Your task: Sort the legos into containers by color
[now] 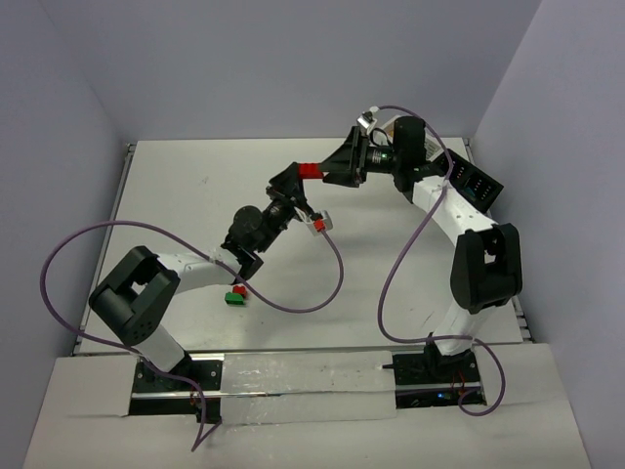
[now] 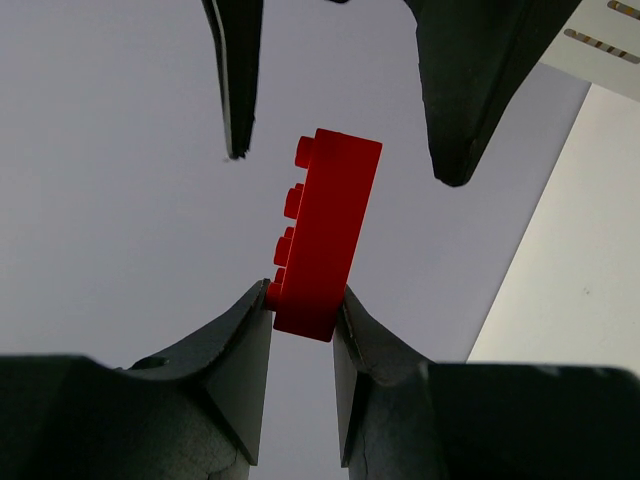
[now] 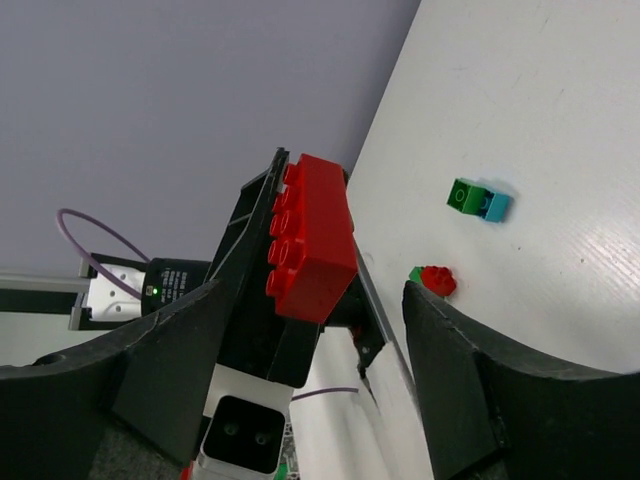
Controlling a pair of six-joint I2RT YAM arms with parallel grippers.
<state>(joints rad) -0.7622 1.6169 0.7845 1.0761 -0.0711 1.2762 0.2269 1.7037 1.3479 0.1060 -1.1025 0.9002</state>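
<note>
A red lego [image 2: 325, 235] is held up in the air with my left gripper [image 2: 302, 297] shut on its lower end. In the top view this brick [image 1: 310, 171] hangs above the table's far middle. My right gripper [image 3: 312, 290] is open, its fingers [image 2: 238, 80] standing on either side of the red lego [image 3: 312, 240] with gaps to it. A red-and-green pair [image 1: 235, 293] lies near the left arm. A green-and-teal pair [image 3: 478, 199] lies on the table in the right wrist view. The containers cannot be made out.
Purple cables loop over the white table [image 1: 195, 195] near both arms. A dark object [image 1: 480, 186] sits behind the right arm at the table's right edge; I cannot tell what it is. Lilac walls close in the table on three sides.
</note>
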